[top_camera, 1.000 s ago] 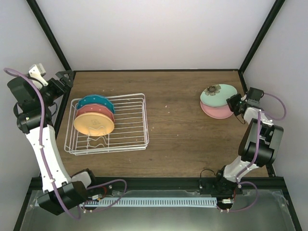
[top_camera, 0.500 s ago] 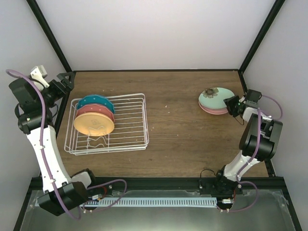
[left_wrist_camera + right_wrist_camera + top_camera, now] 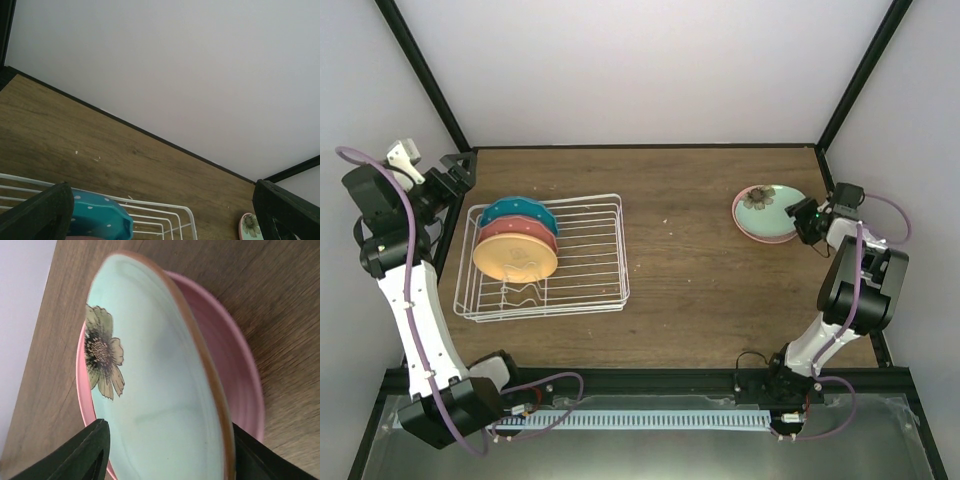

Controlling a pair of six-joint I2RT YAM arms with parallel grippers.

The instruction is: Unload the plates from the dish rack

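Observation:
The white dish rack stands at the left with three plates on edge in it: teal-blue dotted, salmon-red and orange-yellow. At the right the mint green flower plate lies in the pink plate on the table. My right gripper is at their right edge. In the right wrist view its jaws are spread, with the mint plate's rim loose between them over the pink plate. My left gripper hovers open beyond the rack's far-left corner, above the teal plate.
Black frame posts rise at the table's back corners. The rack's right half holds no plates. Bare wood table lies between the rack and the stacked plates. The left wrist view shows the rack's far rim and the mint plate far off.
The mint plate went from tilted above the pink plate to lying in it. My right jaws opened off its rim. The left arm barely shifted.

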